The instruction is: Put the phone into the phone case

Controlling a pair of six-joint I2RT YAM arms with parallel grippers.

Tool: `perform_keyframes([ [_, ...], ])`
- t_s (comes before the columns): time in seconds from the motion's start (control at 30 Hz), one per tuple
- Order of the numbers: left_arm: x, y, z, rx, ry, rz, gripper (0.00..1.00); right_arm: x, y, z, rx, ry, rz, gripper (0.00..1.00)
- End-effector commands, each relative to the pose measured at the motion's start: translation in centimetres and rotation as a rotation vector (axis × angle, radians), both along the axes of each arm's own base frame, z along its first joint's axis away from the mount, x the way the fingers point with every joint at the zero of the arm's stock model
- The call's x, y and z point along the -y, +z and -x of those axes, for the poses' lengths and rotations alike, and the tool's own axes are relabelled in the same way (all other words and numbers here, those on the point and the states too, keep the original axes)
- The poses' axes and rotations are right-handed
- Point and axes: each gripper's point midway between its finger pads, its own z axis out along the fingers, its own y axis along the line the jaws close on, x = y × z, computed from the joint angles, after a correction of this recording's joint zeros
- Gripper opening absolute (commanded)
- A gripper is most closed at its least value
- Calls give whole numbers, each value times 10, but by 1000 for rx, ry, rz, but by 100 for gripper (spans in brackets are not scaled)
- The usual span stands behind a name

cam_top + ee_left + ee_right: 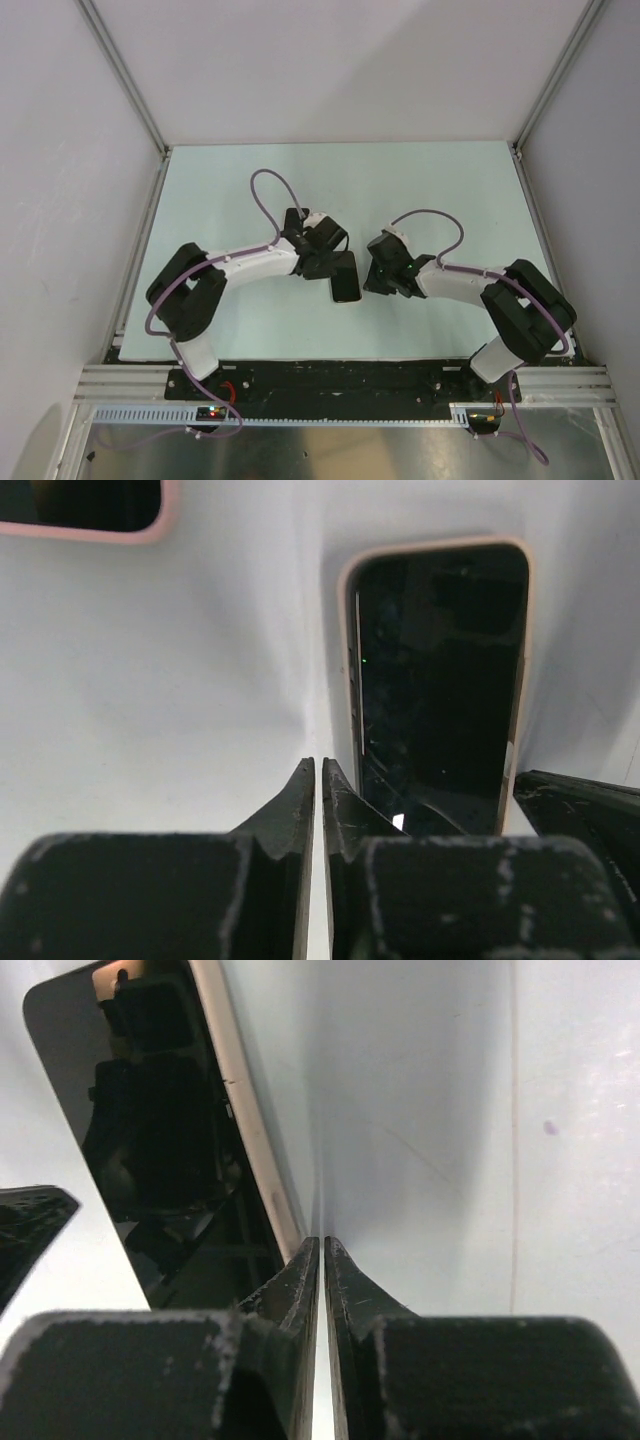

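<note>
The phone lies flat on the pale table between my two grippers, black screen up. In the left wrist view the phone has the pink phone case showing as a rim along its left, far and right edges. In the right wrist view the phone lies to the left, with the phone case edge running up to my fingertips. My left gripper is shut and empty, just left of the phone's near corner. My right gripper is shut and empty, touching or almost touching the case's side.
A second dark, pink-rimmed corner shows at the top left edge of the left wrist view; I cannot tell what it is. The table is boxed in by white walls and metal rails at left, right and back.
</note>
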Motion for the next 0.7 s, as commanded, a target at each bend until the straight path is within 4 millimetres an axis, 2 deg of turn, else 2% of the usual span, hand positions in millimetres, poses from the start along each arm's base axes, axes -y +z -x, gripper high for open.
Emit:
perform_keyframes([
  [0.0, 21, -1, -1, 4, -19, 34, 8, -3, -16, 14, -52, 27, 47, 10],
  [0.23, 46, -10, 4, -28, -50, 72, 6, -25, -23, 28, -81, 71, 6, 9],
  [0.4, 47, -9, 4, -23, -56, 73, 5, -16, -25, 25, -72, 59, 37, 9],
  [0.6, 37, -12, 6, -15, -58, 46, 6, -1, -19, 17, -50, 28, 47, 10],
  [0.67, 30, -11, 5, -7, -55, 34, 8, 4, -14, 14, -36, 20, 40, 13],
])
